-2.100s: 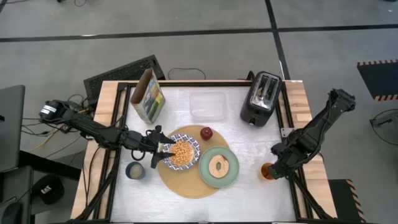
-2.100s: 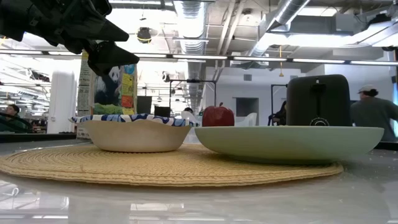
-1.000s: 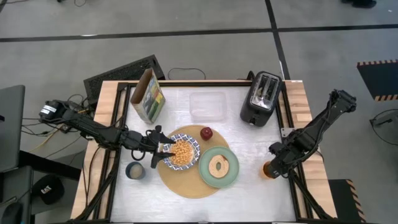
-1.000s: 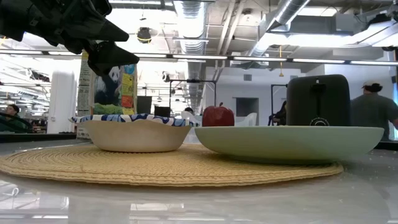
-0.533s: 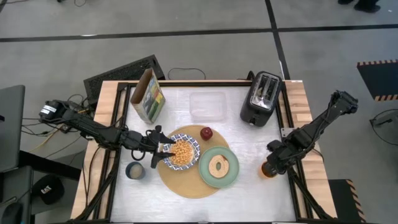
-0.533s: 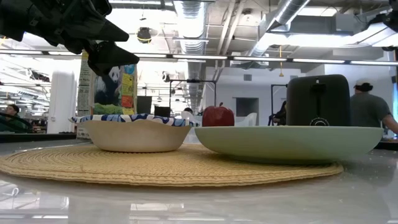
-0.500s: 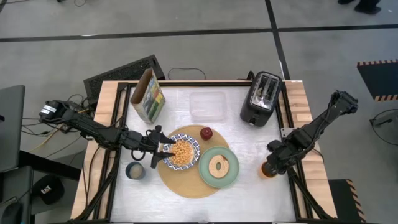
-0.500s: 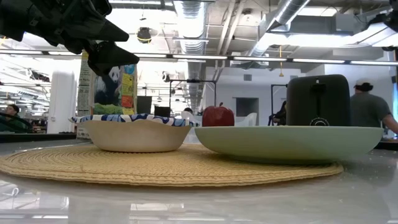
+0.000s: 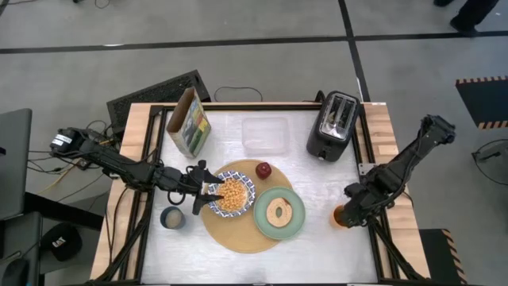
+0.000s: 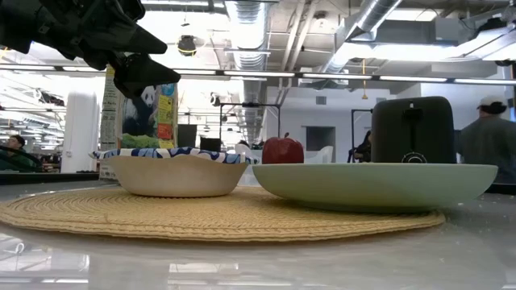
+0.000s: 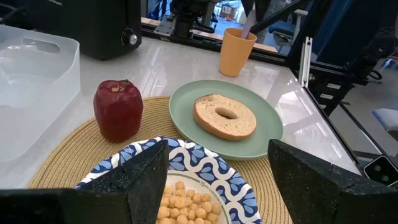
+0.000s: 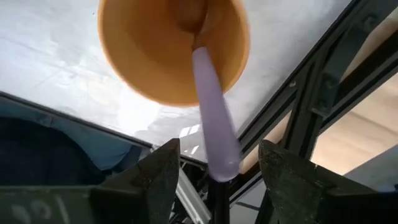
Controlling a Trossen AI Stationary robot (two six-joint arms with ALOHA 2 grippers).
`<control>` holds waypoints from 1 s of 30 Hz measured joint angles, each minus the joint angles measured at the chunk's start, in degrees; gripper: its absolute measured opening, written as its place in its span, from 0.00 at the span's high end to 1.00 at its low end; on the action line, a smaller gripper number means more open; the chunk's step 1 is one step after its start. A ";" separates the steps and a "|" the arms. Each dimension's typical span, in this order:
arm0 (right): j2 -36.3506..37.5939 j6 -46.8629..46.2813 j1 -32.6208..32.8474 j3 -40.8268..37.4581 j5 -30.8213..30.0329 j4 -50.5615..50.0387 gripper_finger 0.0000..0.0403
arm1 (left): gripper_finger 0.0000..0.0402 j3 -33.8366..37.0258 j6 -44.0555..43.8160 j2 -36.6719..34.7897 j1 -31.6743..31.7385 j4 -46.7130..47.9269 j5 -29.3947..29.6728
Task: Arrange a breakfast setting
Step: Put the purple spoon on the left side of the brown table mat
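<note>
1. My right gripper (image 12: 214,163) hangs directly above the orange cup (image 12: 171,46), fingers open around the spoon (image 12: 213,115) handle, not closed.
2. The spoon stands in the cup, handle pointing up toward me; the left gripper (image 9: 203,193) waits open beside the bowl (image 9: 232,194).

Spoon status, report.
Right gripper open around spoon handle in orange cup. Left gripper open over bowl. Nothing in the way.
</note>
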State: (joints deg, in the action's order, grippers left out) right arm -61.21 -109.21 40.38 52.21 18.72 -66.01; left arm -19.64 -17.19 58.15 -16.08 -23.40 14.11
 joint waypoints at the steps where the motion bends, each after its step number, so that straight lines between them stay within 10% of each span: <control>1: -0.01 -0.43 0.34 0.00 0.00 0.40 0.40 | 0.36 0.00 0.00 0.00 0.00 0.00 0.00; 30: 0.00 -1.33 1.49 0.00 -1.26 -1.32 0.81 | 0.36 0.00 0.02 0.00 0.00 0.00 0.00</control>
State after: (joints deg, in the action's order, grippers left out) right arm -61.21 -110.54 41.87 52.21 17.46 -67.33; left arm -19.64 -17.17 58.15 -16.08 -23.40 14.11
